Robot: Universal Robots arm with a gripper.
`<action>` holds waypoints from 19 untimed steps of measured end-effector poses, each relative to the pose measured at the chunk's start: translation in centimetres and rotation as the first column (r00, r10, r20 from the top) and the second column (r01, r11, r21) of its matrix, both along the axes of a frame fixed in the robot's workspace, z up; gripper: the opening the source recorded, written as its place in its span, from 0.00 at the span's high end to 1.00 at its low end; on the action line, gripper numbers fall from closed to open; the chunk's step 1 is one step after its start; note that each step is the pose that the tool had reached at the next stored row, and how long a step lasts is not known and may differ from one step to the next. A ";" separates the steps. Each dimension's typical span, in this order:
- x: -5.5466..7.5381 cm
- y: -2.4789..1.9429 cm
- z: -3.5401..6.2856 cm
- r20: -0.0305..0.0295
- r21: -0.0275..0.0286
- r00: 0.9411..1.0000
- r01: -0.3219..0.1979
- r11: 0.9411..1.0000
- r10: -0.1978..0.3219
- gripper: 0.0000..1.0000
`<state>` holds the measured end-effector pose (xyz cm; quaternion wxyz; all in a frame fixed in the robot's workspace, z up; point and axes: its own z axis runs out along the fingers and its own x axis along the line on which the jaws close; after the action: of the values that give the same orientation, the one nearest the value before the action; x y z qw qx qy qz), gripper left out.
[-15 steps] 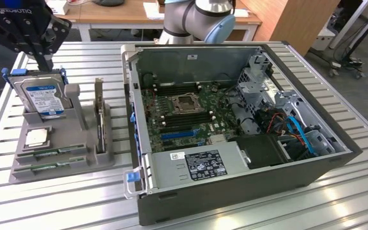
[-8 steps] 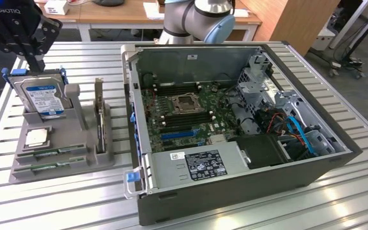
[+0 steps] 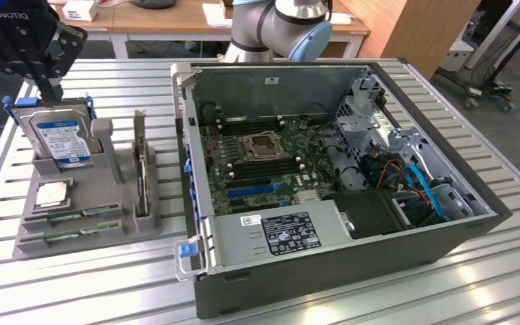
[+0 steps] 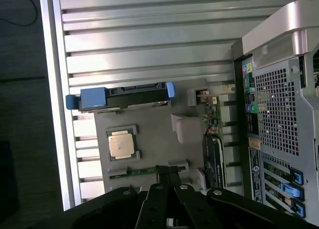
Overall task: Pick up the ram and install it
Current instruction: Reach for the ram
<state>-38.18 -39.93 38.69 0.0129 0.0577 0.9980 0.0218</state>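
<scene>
- Ram (image 3: pixel 68 217) (image 4: pixel 141 171) lay lengthwise in a slot of the grey holder (image 3: pixel 93 237) (image 4: pixel 149 124), below my gripper (image 3: pixel 55 93) (image 4: pixel 168 171). In the wrist view my closed tips crossed one end of the green stick.
- My gripper's fingers were pressed together with nothing pinched between them, and I hung above the holder, clear of the ram.
- A second stick (image 3: pixel 61 236) lay in the next slot, parallel to the first, along the holder's edge nearest the exterior camera.
- A square processor chip (image 3: pixel 52 194) (image 4: pixel 122 143) sat on the holder between the ram slots and the hard drive (image 3: pixel 61 139) (image 4: pixel 124 95).
- That hard drive stood propped on end at the holder's far end, blue label facing out, with blue brackets at its sides.
- An expansion card (image 3: pixel 140 159) (image 4: pixel 213 139) stood upright on its edge on the side of the holder toward the computer case (image 3: pixel 332 264) (image 4: pixel 279 89).
- The holder rested on a slatted metal table (image 3: pixel 79 291) (image 4: pixel 149 50), just beside the case, which lay open toward the exterior view's right.
- Inside the case I saw the motherboard (image 3: pixel 269 172) with long slots on both sides of its central socket, and a power supply (image 3: pixel 283 233) at the near wall.
- My arm (image 3: pixel 287 24) rose behind the case.
</scene>
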 end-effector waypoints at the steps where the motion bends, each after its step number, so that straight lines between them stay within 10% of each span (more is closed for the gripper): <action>1: 0.0 -0.08 0.00 0.000 0.000 1.000 0.000 1.000 0.000 0.90; 19: -0.1 -2.98 0.00 0.000 0.000 1.000 0.000 1.000 0.000 0.90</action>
<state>-38.28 -42.90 38.69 0.0129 0.0576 0.9980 0.0218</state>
